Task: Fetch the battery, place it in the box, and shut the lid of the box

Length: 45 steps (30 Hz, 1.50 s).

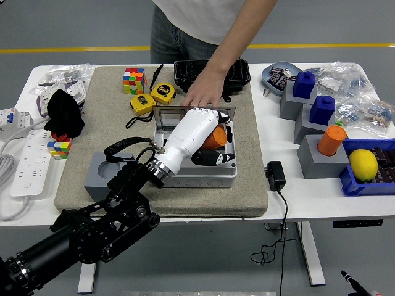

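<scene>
My left hand (207, 139) is shut on an orange cylindrical battery (216, 137) and holds it over the open grey box (225, 177) in the middle of the mat. The box's clear lid (166, 115) stands upright at the box's far edge. A person's hand (200, 95) rests on the top of the lid and holds it up. The box's inside is mostly hidden by my hand. A second orange battery (332, 139) stands in a grey block at the right. My right arm is out of view but for the tip of the hand at the bottom right edge.
An empty grey holder block (102, 179) sits at the mat's left front. Two yellow tape measures (153, 97), a puzzle cube (133, 80) and a black tray (237, 74) lie behind the box. Blue blocks (311, 98), a lemon (363, 164) and a black power adapter (275, 176) are at the right.
</scene>
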Each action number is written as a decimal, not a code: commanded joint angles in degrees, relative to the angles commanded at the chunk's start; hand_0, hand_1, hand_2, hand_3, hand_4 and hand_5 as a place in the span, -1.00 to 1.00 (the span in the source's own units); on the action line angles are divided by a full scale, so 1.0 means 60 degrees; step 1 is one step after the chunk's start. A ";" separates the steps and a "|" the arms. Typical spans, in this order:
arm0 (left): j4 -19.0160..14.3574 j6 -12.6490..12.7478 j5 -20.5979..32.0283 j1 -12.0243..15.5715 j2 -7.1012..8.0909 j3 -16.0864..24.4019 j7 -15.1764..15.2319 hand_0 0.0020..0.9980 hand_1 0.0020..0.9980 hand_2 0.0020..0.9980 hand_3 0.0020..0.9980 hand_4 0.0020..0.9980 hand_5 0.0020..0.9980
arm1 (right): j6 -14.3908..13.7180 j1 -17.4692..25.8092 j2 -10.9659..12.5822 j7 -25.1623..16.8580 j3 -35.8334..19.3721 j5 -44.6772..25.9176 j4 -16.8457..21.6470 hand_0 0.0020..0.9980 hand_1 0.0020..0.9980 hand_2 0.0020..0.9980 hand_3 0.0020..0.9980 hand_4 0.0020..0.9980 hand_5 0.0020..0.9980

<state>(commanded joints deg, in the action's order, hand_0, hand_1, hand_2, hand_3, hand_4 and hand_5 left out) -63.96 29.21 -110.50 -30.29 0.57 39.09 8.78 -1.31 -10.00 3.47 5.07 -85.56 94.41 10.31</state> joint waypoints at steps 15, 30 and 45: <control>0.1189 0.0199 0.0578 -0.0322 -0.0095 0.0049 0.0450 -0.95 -1.00 -0.95 -0.93 0.99 -1.00 | -0.0006 -0.0028 0.0007 0.0007 -0.0002 -0.0009 0.0000 0.57 0.41 0.42 0.52 1.00 1.00; 0.1564 0.0260 0.0616 -0.0395 -0.0095 0.0151 0.0586 -0.95 -1.00 -0.94 -0.94 1.00 -1.00 | -0.0008 -0.0027 0.0002 0.0016 0.0002 -0.0003 0.0000 0.57 0.41 0.42 0.52 1.00 1.00; 0.1564 0.0104 0.0569 -0.0376 -0.0095 0.0220 0.0691 -0.87 -0.97 -0.85 -0.81 1.00 -0.44 | 0.0005 -0.0018 0.0007 0.0024 0.0007 0.0031 0.0000 0.57 0.41 0.42 0.52 1.00 1.00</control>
<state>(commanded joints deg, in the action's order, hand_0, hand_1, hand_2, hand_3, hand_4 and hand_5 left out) -54.57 29.83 -107.08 -32.55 0.00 40.41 12.92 -1.28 -10.11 3.51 5.21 -85.52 94.59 10.31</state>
